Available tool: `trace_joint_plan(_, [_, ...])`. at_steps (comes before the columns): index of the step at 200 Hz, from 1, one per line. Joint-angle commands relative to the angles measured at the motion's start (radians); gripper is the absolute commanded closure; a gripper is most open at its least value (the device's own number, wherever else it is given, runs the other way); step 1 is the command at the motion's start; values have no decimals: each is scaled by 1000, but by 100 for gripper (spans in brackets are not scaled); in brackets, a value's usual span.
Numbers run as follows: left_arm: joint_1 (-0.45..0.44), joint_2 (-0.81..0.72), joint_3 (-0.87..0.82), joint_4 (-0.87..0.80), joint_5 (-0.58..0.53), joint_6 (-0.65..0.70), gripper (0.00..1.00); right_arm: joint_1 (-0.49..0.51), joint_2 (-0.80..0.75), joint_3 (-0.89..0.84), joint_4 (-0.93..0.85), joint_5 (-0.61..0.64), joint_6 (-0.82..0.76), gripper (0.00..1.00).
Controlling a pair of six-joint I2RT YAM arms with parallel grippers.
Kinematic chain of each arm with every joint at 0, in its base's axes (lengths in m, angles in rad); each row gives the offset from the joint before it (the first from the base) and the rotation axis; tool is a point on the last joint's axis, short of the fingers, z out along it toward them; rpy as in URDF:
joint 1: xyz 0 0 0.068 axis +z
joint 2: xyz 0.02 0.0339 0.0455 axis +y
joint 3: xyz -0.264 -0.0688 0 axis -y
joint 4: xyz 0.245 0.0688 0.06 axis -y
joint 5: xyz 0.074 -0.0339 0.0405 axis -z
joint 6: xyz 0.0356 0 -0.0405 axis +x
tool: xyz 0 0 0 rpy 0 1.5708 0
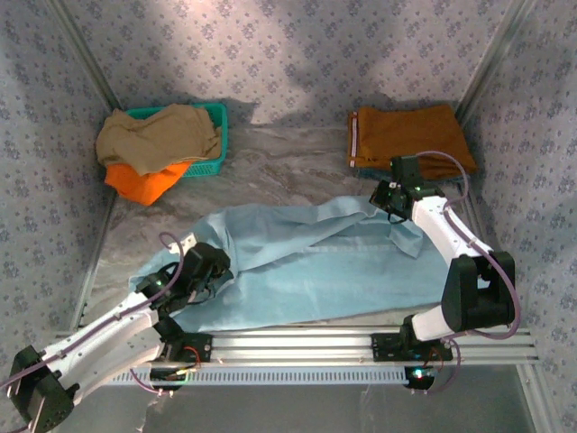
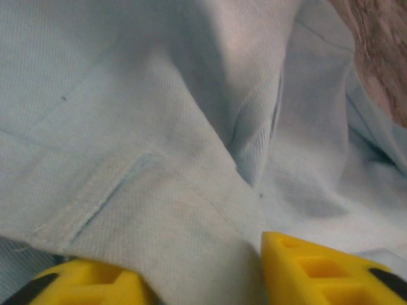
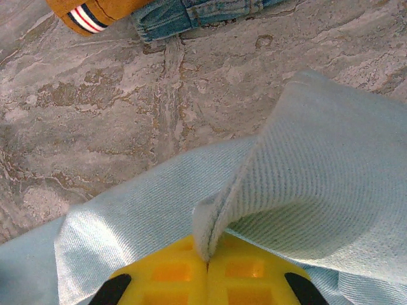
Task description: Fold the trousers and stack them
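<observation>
Yellow fingers (image 3: pixel 165 279) of my right pincer (image 3: pixel 207 254) sit closest to the lens, pressed together on a thin folded edge of the trousers (image 3: pixel 331 178), whose pale blue cloth rises from the pinch and drapes off to the right. Beyond it I see the bare marbled table (image 3: pixel 127 95) and, at the far edge, a corner of the rust-brown trousers (image 3: pixel 95 7) with a striped band, lying on a piece of blue denim (image 3: pixel 191 16). At my left pincer (image 2: pixel 203 267) the two yellow fingers (image 2: pixel 318 273) stand apart with a thick fold of the same blue cloth between them; I cannot tell whether they press it or merely straddle it. From above, the trousers are spread wide and rumpled across the near half of the table, my left pincer at their near-left end and my right at their far-right end. Well behind them a teal basket (image 1: pixel 216 113) holds a tan garment (image 1: pixel 158 135) over a bright orange garment (image 1: pixel 144 180), far left.
</observation>
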Motion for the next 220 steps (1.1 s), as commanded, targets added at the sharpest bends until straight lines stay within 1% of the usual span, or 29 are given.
trace_joint_plan(1, [50, 7, 32, 14, -36, 25, 74, 10, -18, -11, -4, 9, -18, 100])
trace_joint_plan(18, [112, 16, 74, -11, -30, 76, 91, 9, -21, -12, -4, 12, -17, 100])
trace_joint_plan(31, [177, 27, 117, -21, -13, 137, 100, 9, -20, -12, -3, 9, -16, 100])
trace_joint_plan(51, [303, 59, 193, -42, 26, 234, 100, 11, -21, -13, -2, 6, -13, 100])
trace_joint_plan(72, [469, 120, 276, -26, 98, 347, 100, 12, -24, -17, 5, -2, -10, 100])
trace_joint_plan(88, [577, 203, 349, -13, 159, 420, 100, 14, -27, -20, 10, -12, -7, 100])
trace_joint_plan(102, [653, 290, 420, -3, 217, 472, 100, 14, -28, -23, 19, -21, -7, 100])
trace_joint_plan(110, [692, 338, 456, 15, 271, 503, 100, 14, -29, -26, 24, -26, -8, 100])
trace_joint_plan(130, [767, 450, 540, 33, 336, 559, 100, 12, -26, -33, 39, -46, -10, 100])
trace_joint_plan(156, [851, 557, 603, 60, 387, 566, 100, 12, -7, -36, 60, -86, -2, 100])
trace_joint_plan(175, [888, 620, 626, 65, 380, 572, 100, 13, 10, -34, 73, -102, 2, 100])
trace_joint_plan(183, [897, 640, 635, 58, 360, 577, 100, 11, 13, -33, 76, -104, 2, 100])
trace_joint_plan(204, [929, 647, 633, 50, 284, 582, 100, 1, 13, -34, 75, -110, 4, 100])
trace_joint_plan(214, [950, 640, 620, 78, 268, 584, 100, -6, 6, -37, 75, -104, 4, 100])
trace_joint_plan(220, [969, 639, 611, 105, 277, 582, 100, -11, 2, -40, 73, -100, 4, 100])
